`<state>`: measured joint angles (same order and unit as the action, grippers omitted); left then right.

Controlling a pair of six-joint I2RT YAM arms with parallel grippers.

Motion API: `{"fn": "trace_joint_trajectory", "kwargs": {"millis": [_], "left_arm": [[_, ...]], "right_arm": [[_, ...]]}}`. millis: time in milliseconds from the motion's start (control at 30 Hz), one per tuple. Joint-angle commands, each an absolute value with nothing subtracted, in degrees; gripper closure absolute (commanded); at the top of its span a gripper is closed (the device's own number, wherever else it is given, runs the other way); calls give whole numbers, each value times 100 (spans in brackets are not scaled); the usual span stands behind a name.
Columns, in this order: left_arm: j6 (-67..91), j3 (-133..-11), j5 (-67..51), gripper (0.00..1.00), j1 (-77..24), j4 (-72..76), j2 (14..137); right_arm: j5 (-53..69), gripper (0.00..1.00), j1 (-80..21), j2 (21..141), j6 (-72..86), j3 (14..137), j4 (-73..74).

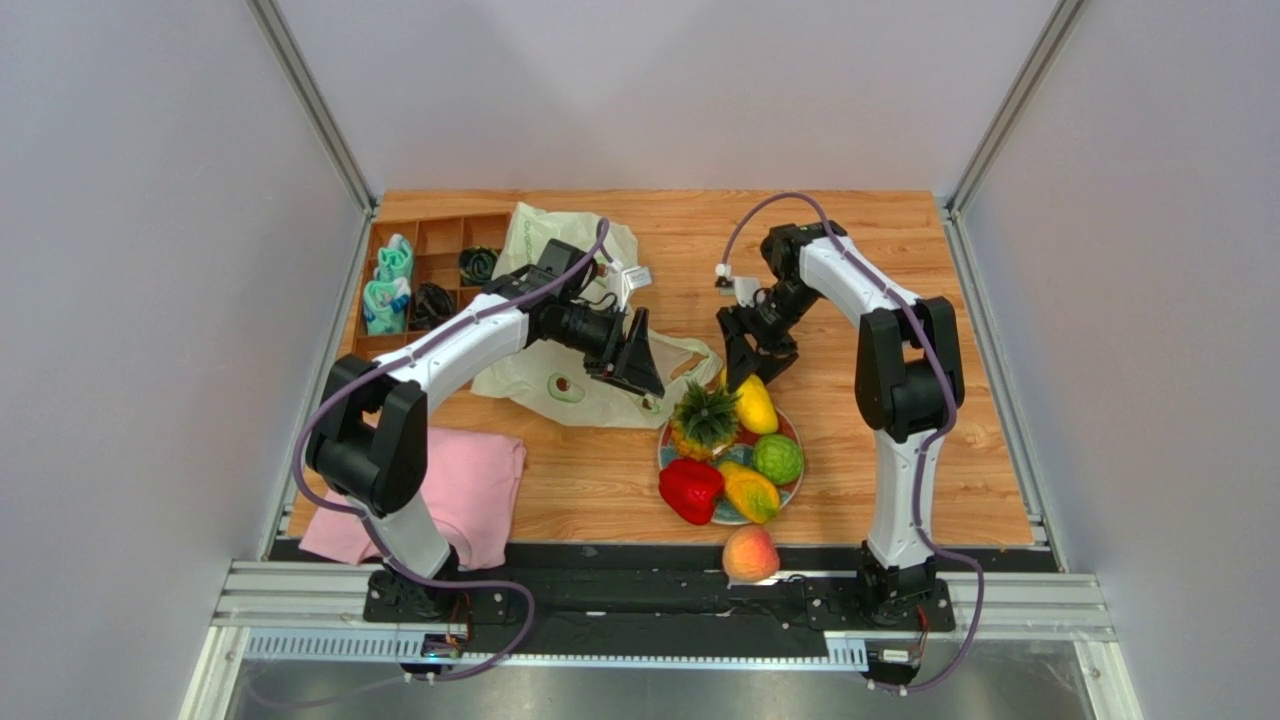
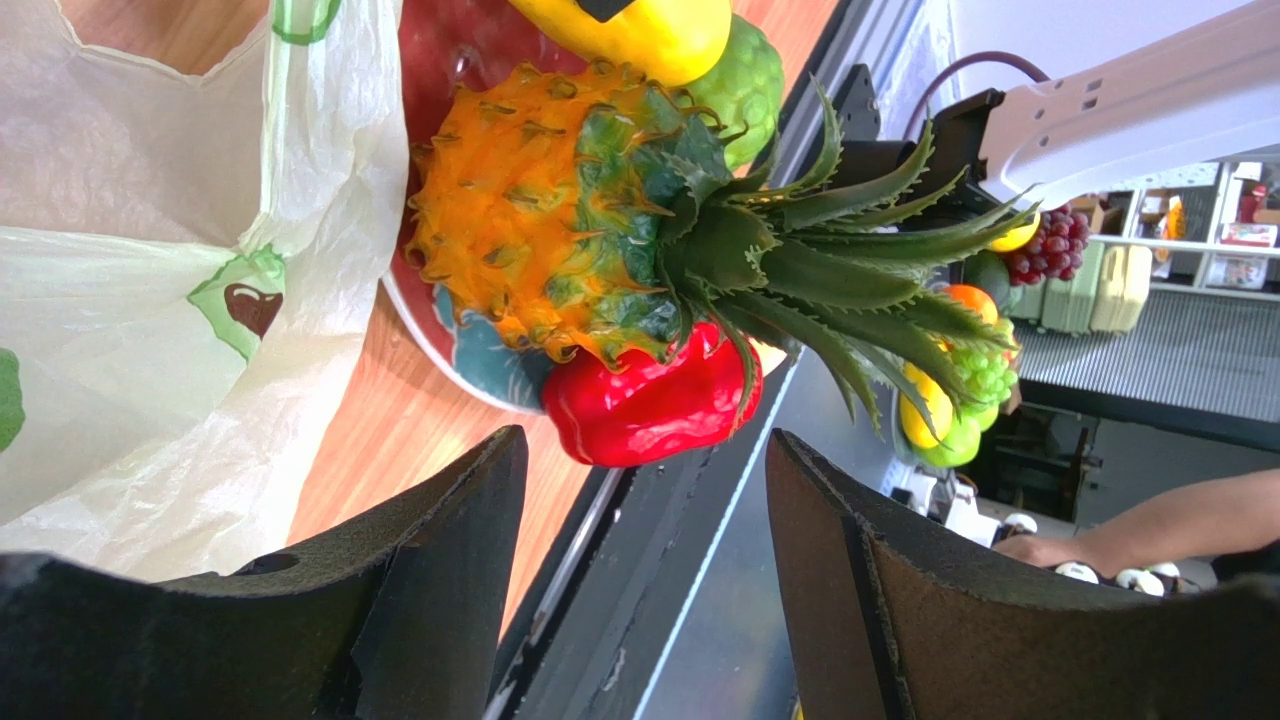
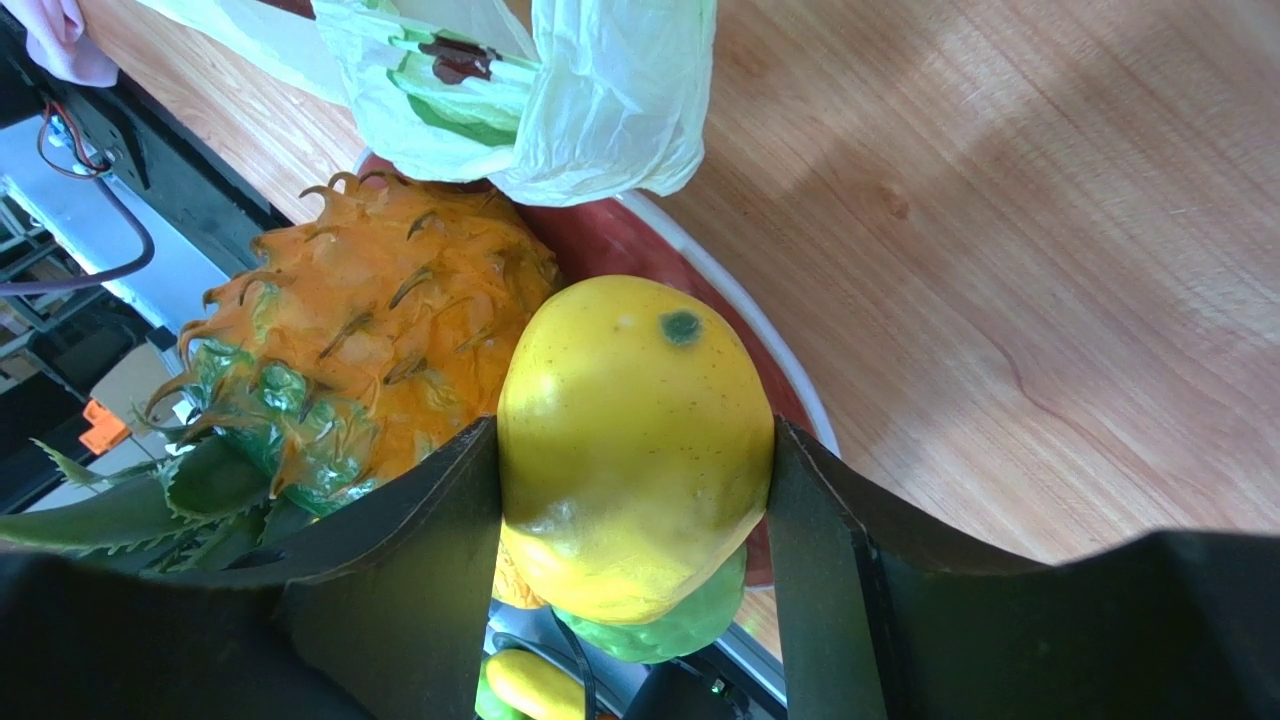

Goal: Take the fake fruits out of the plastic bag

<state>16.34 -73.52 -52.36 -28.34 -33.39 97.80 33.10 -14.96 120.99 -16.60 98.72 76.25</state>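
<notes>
My right gripper (image 1: 747, 372) is shut on a yellow fake fruit (image 3: 631, 435) and holds it over the far edge of the flower-patterned plate (image 1: 795, 485). On the plate lie the pineapple (image 1: 702, 417), the red pepper-like fruit (image 1: 690, 489), the bumpy green ball (image 1: 777, 458) and the yellow-orange mango (image 1: 750, 492). The peach (image 1: 750, 554) sits on the black rail at the near edge. My left gripper (image 1: 643, 369) is open and empty, just above the bag's right edge, left of the pineapple (image 2: 556, 210). The avocado-printed plastic bag (image 1: 559, 323) lies flattened on the table.
A pink cloth (image 1: 451, 488) lies at the near left. A wooden compartment box (image 1: 428, 278) with small items stands at the far left. The bag's edge (image 3: 556, 90) touches the plate's rim (image 3: 789, 375).
</notes>
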Motion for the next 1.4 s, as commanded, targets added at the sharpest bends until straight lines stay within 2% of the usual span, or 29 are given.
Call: {"fn": "trace_joint_trajectory", "kwargs": {"millis": [0,100,167,233,267,300,400,600,833,967,1067,1100,1167,1200,1233,1300,1367], "left_arm": [[1547,-7400,-5282,32,-2804,-3234,9615],[1591,-7435,-5308,32,-2804,-3208,9677],[1600,-7444,-5317,32,-2804,-3191,9720],[1626,-7453,-5344,32,-2804,-3182,9738],[1635,-7453,-5344,32,-2804,-3173,9756],[1635,-7462,-5379,32,-2804,-3164,9747],[1652,-7444,-5379,32,-2804,-3138,9756],[1661,-7471,-5414,32,-2804,-3155,9756],[1459,-7567,-5256,32,-2786,-3287,9686],[1310,-7734,-5098,30,-2786,-3462,9545],[1239,-7813,-4826,26,-2769,-3629,9379],[1231,-7805,-4721,24,-2751,-3656,9317],[1195,-7761,-4676,24,-2672,-3665,9124],[1187,-7752,-4667,23,-2646,-3665,9062],[1195,-7735,-4667,23,-2550,-3656,8940],[1187,-7726,-4632,23,-2461,-3665,8816],[1134,-7761,-4553,23,-2312,-3700,8632]], "right_arm": [[3331,45,-1529,12155,-1494,9862,7515],[3200,33,-1521,12138,-1494,9800,7515],[3173,30,-1520,12129,-1512,9782,7541],[3164,23,-1521,12120,-1503,9747,7532],[3155,18,-1521,12111,-1503,9756,7524],[3147,9,-1521,12103,-1503,9747,7532],[3120,2,-1512,12076,-1512,9773,7523],[3094,0,-1451,11953,-1547,9879,7594],[2646,0,-705,10935,-1486,10213,7419],[2532,0,-273,10030,-1581,9924,6936],[2733,0,-333,8644,-2351,9073,6454],[2812,0,-412,7770,-2599,8748,6268],[3023,0,-868,6755,-3388,7510,5760],[3023,0,-1062,5819,-3601,7053,5661],[3093,0,-1577,5427,-3856,6483,5678],[3216,0,-2229,4697,-5167,6023,6291],[2946,0,-3336,3940,-5632,5444,6529]]}}
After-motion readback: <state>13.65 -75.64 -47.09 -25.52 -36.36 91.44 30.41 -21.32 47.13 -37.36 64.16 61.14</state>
